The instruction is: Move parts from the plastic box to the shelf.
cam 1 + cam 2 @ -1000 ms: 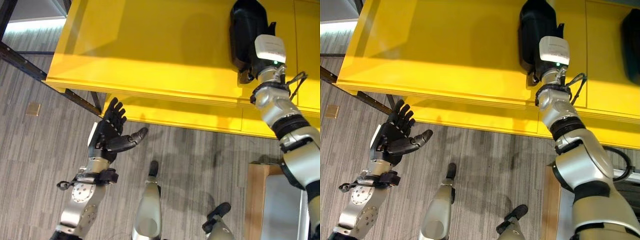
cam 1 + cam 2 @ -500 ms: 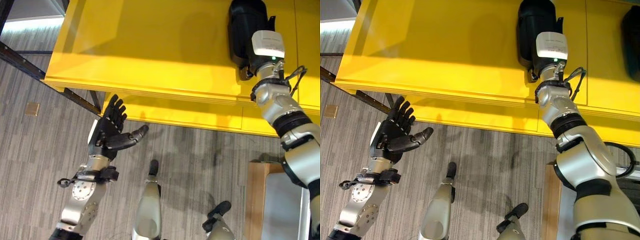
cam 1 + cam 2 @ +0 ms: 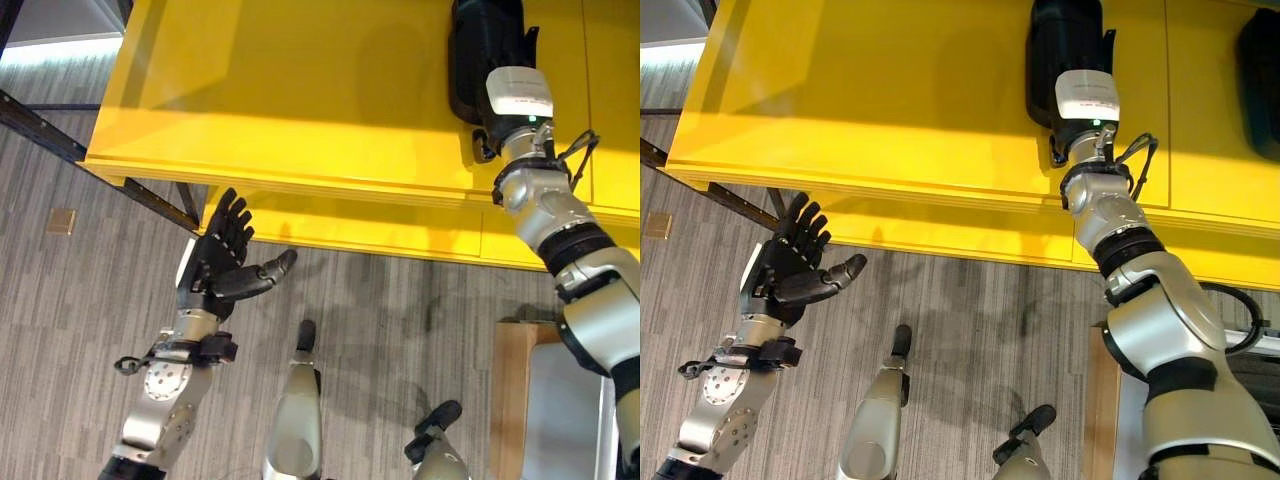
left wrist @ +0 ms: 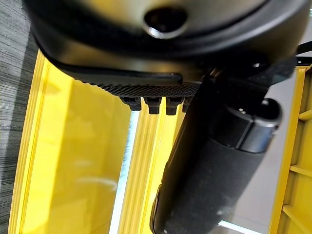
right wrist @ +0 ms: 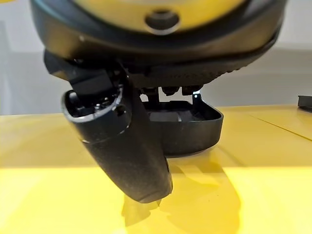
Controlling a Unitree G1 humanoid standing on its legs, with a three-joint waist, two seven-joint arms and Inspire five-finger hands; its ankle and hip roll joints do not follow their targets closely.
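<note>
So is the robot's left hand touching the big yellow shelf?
Apart. The left eye view shows the open left hand hanging over grey floor, short of the yellow shelf edge.

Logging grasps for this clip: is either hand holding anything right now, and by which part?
The left hand is open and holds nothing. The right hand lies over the black part on the yellow shelf; it is open and holds nothing either.

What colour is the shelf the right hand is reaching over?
Bright yellow shelf, clearest in the left eye view; the right hand is over a black part.
</note>
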